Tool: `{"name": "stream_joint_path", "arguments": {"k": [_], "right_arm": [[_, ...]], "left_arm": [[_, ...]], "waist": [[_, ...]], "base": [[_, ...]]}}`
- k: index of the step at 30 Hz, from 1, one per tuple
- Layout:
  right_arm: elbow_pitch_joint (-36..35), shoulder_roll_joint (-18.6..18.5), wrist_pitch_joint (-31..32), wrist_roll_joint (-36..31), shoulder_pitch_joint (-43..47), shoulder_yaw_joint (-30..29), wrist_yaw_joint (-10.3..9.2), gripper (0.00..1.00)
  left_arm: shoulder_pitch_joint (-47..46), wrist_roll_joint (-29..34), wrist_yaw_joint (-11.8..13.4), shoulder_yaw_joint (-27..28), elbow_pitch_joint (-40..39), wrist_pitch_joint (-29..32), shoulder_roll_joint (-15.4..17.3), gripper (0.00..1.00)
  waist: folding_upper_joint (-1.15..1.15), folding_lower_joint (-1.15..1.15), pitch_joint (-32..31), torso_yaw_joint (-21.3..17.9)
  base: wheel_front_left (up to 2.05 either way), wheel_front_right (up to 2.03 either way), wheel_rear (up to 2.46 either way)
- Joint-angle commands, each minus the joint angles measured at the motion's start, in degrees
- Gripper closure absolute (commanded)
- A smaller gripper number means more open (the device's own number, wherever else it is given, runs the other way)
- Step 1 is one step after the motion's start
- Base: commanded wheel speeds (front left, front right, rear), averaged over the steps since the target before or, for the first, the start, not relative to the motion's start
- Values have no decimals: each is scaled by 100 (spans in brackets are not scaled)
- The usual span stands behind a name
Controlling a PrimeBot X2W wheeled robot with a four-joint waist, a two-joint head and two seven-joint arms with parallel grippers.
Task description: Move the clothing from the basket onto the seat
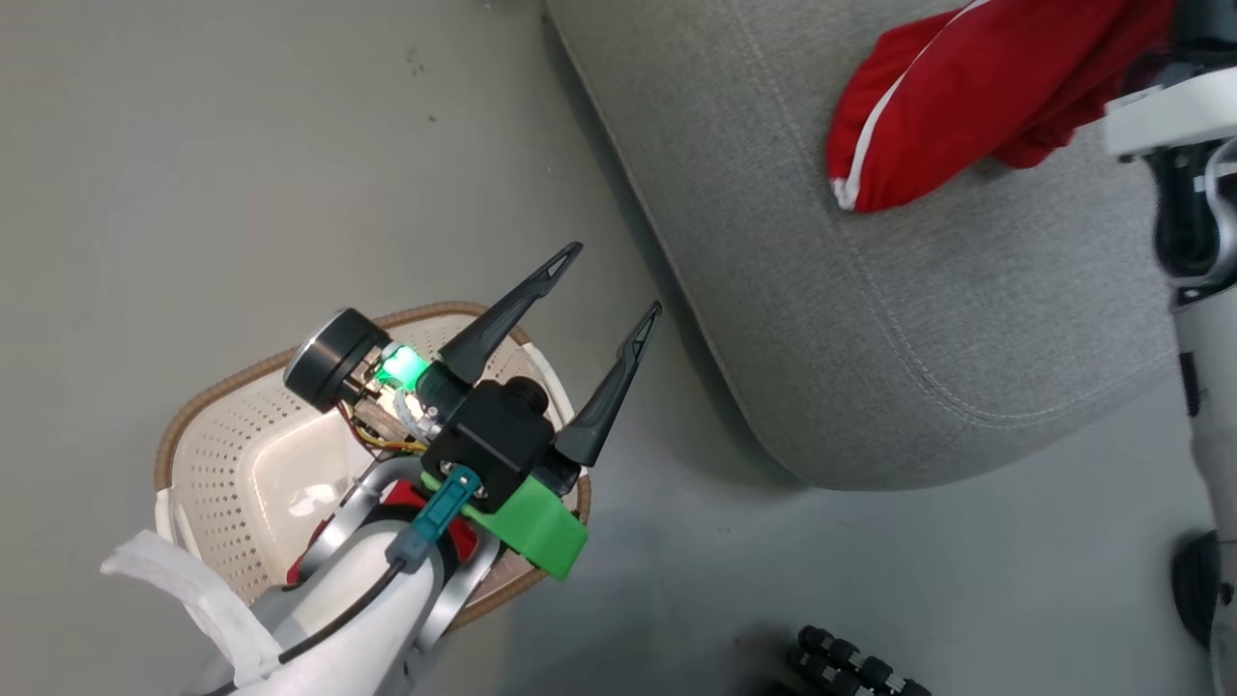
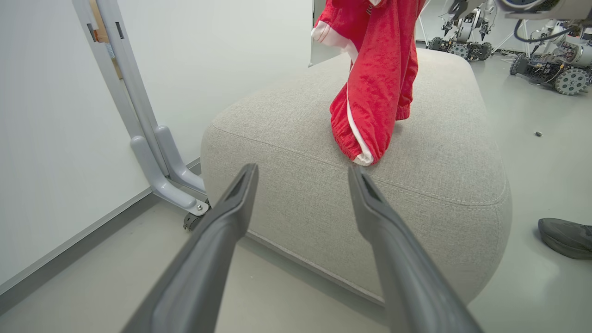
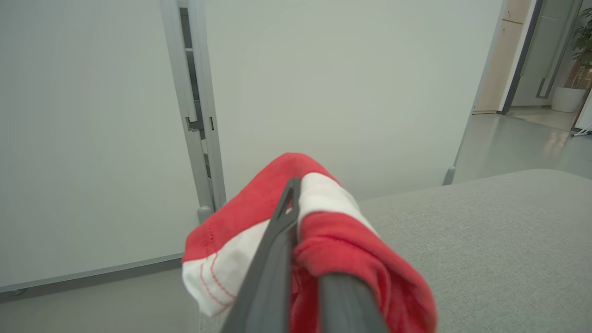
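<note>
One red garment (image 1: 966,97) with a white stripe hangs over the light grey seat (image 1: 870,319), its lower cuff resting on the cushion (image 2: 365,152). My right gripper (image 3: 296,199) is shut on its red and white hem, above the seat (image 3: 485,240). My left gripper (image 1: 615,280) stands open and holds nothing, over the floor between the basket (image 1: 222,425) and the seat; its fingers (image 2: 231,208) point at the seat's near side. In the cream basket, a bit of red clothing (image 1: 401,495) shows under my left wrist, mostly hidden.
A grey partition foot (image 2: 162,180) and a white wall stand left of the seat. A person's dark shoe (image 2: 566,236) rests on the floor to the seat's right. Other wheeled machines (image 2: 555,69) stand behind. A black ribbed object (image 1: 850,667) lies on the floor near me.
</note>
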Motion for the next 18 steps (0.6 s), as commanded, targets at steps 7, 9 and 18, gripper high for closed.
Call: {"name": "stream_joint_path", "arguments": {"k": [7,9,18], "right_arm": [[753,-150,-16,-252,-58,-1092,-1,100],[981,-47,-16,-375,62,-1427,-1,100],[1096,382,-15,-728,749,-1667,0,0]], "left_arm": [[-357,92,-52,-75,114,-176,-90,0],[-366,82,-44,-92,162,-218,-116,0],[-308,7,41,-99,346,-410,-140,0]], "waist": [[0,-1,699,696],[0,-1,707,735],[0,-1,540,693]], "base": [[0,0,0],[0,0,0],[0,0,0]]}}
